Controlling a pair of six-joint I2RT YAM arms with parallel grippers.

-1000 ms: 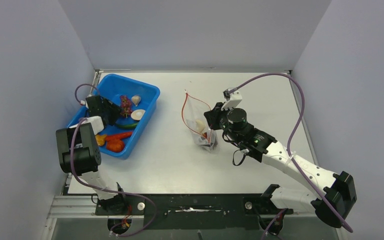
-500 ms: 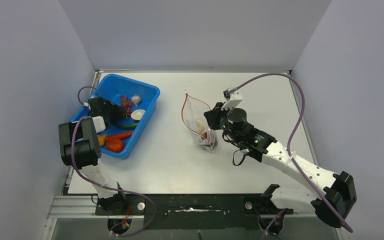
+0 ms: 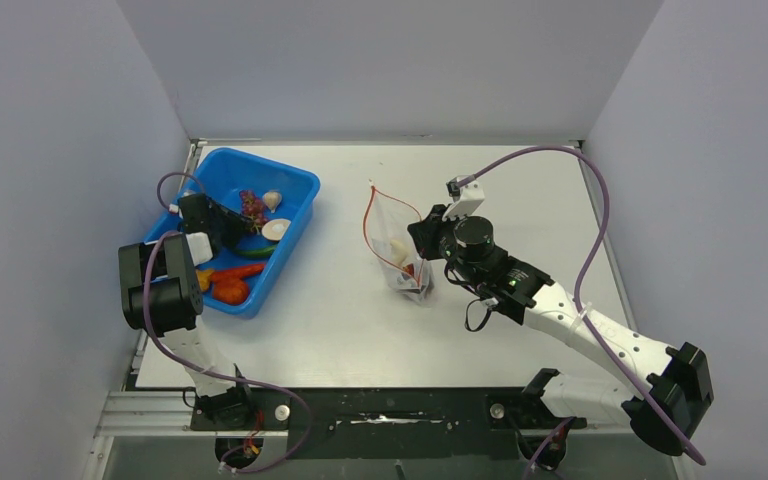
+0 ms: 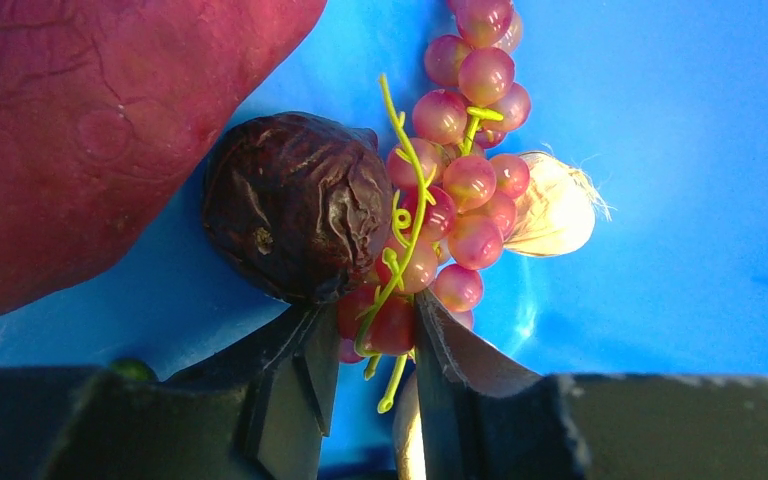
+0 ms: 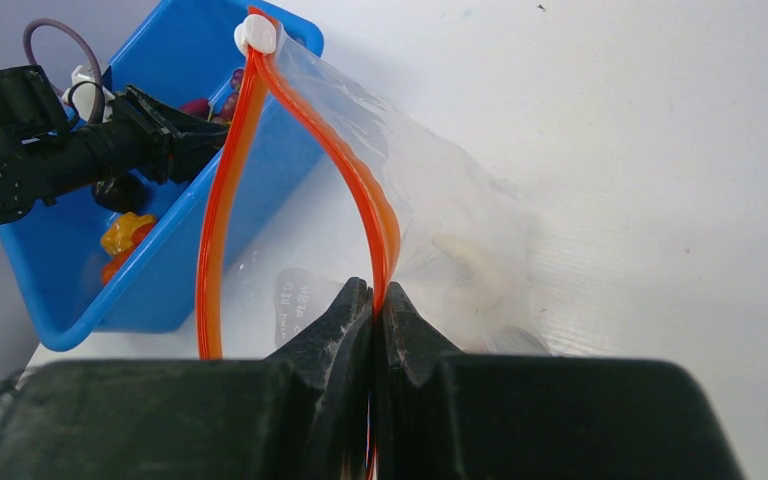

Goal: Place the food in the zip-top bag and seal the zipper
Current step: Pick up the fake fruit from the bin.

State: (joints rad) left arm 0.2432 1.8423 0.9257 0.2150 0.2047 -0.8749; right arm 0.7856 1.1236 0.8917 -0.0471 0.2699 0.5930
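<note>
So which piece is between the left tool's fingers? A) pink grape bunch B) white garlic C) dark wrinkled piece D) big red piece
A: in the left wrist view the left tool flanks the lowest grapes of the grape bunch, with the dark wrinkled piece just beside.

The grapes (image 4: 460, 190) are glossy pink-purple on yellow-green stems. There's also a wrinkly dark brown piece (image 4: 295, 205) and a mottled red piece (image 4: 90, 130), and the bin (image 4: 680, 200) is bright blue. The zip-top bag (image 5: 440, 205) is clear, with an orange-red zipper (image 5: 365, 200) and a white slider (image 5: 257, 35).
</note>
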